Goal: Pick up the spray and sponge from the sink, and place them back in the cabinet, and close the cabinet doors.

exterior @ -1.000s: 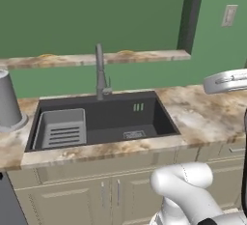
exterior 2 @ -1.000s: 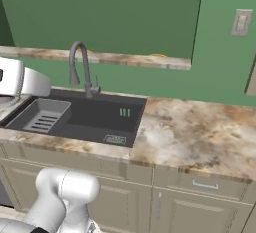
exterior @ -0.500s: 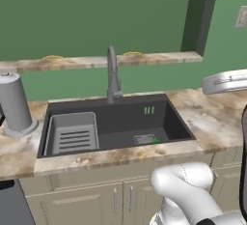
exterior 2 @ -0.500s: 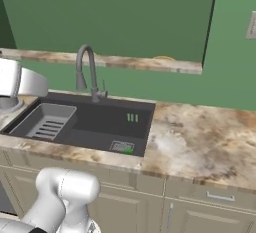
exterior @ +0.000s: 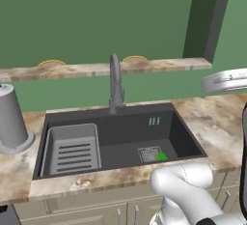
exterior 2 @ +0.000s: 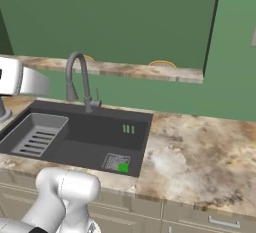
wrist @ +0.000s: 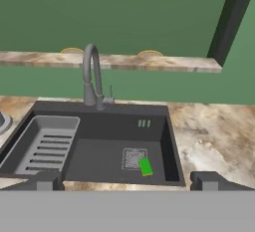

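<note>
The sponge (wrist: 145, 167), small and green, lies flat on the floor of the dark-grey sink (wrist: 114, 126), half over the square drain grate near the front right corner. I see the same sponge (exterior: 161, 156) in the left base view and the sponge (exterior 2: 122, 167) in the right base view. My gripper (wrist: 127, 178) hangs above the sink's front rim, open wide, with nothing between its fingertips (wrist: 47, 178). The spray is out of view; the cabinet and the cabinet doors are partly in view.
A tall curved grey faucet (wrist: 92, 76) rises at the sink's back rim. A grey ribbed tray (wrist: 45, 146) fills the basin's left part. A grey cylinder (exterior: 10, 118) stands on the marbled counter (exterior 2: 200, 152) to the left. Beige drawers run below.
The whole picture has shifted and grown: the base has driven closer to the sink. The sponge on the drain has come into view. The gripper has stayed open.
</note>
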Robot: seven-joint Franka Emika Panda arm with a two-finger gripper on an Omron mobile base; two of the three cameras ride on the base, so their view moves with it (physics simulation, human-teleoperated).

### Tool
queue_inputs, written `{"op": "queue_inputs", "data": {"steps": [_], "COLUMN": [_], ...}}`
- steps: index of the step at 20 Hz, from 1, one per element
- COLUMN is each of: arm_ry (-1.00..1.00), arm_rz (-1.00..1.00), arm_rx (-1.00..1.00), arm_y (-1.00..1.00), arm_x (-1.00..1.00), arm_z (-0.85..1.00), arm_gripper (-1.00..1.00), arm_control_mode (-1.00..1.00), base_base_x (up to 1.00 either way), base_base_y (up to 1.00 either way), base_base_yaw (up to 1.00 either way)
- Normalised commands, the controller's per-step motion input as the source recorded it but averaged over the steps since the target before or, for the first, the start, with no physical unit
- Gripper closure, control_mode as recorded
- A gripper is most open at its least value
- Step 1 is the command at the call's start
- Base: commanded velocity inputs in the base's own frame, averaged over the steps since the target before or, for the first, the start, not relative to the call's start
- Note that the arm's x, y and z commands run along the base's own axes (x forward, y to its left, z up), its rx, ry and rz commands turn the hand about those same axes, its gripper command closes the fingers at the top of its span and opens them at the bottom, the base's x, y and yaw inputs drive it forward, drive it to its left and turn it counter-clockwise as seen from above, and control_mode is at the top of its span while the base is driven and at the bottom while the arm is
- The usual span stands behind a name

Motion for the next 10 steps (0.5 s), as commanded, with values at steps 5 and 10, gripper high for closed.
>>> {"op": "queue_inputs", "data": {"steps": [5,10], "arm_ry": [0.0,0.0], "arm_rz": [0.0,0.0], "arm_rx": [0.0,0.0], "arm_y": [0.0,0.0], "arm_x": [0.0,0.0], "arm_z": [0.0,0.0], "arm_gripper": [-1.0,-1.0], "arm_control_mode": [1.0,1.0], "base_base_x": [0.31,0.35], "base_base_y": [0.0,0.0], "base_base_yaw": [0.0,-0.02]}}
